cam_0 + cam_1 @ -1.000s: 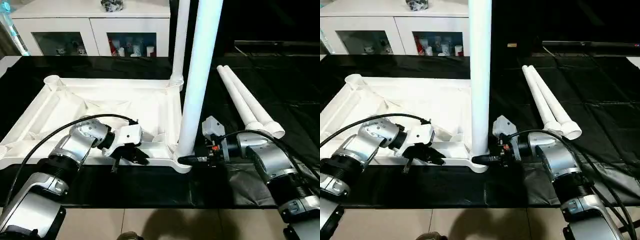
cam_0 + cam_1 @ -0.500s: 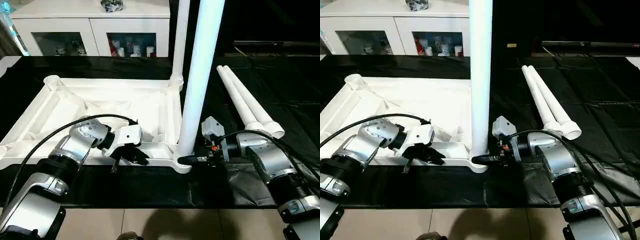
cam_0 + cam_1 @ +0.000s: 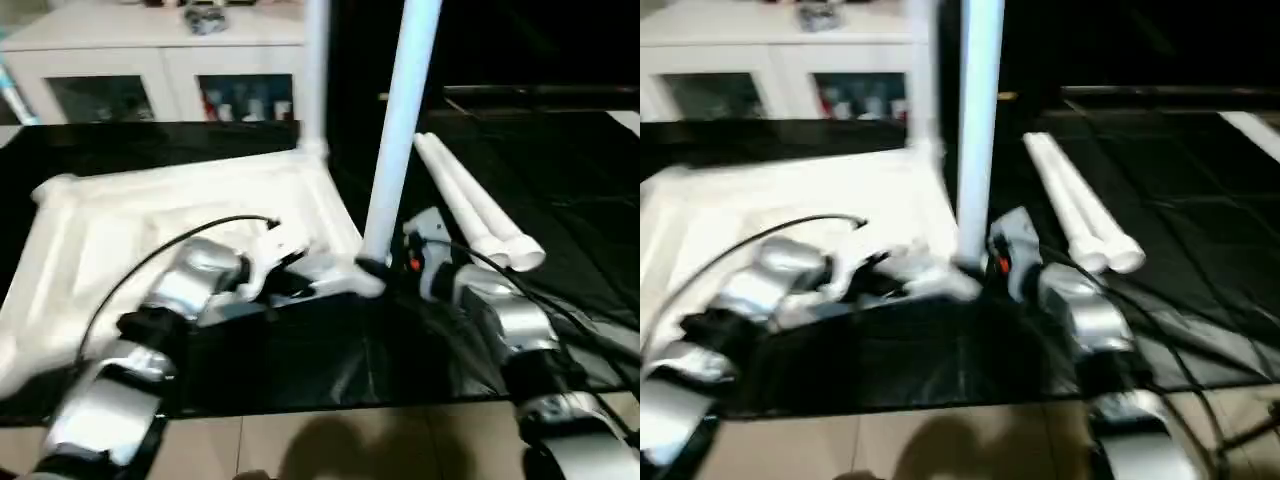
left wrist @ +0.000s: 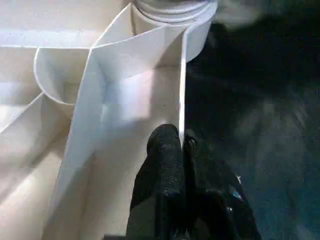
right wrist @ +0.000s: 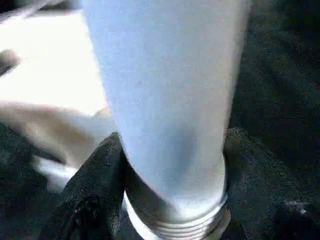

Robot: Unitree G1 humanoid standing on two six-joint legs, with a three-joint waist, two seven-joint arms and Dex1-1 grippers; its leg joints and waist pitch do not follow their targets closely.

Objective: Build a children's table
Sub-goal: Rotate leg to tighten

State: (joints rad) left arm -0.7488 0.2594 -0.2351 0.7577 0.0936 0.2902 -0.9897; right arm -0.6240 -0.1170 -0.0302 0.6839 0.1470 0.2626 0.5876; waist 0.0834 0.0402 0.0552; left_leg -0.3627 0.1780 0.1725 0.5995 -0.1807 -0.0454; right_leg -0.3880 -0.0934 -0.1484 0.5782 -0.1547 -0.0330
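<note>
The children's table top [image 3: 120,220] lies upside down on a black mat, ribs up. One white leg [image 3: 400,130] stands in the near right corner socket, a second leg [image 3: 316,70] in the far right socket. Two more legs [image 3: 470,205] lie side by side on the mat to the right. My left gripper [image 4: 180,145] is shut on the thin near rim [image 4: 182,90] of the top, close to that near corner. My right gripper [image 5: 170,165] is clamped around the base of the near leg [image 5: 165,100], a finger [image 5: 95,195] on each side, just above its threaded collar.
A white glass-door cabinet [image 3: 150,60] stands behind the mat. The black mat [image 3: 560,170] stretches out to the right past the lying legs. Tiled floor [image 3: 330,450] shows along the near edge, below my forearms.
The whole picture has shifted and blurred, so the camera has moved. Both grippers keep their holds on the rim and on the near leg.
</note>
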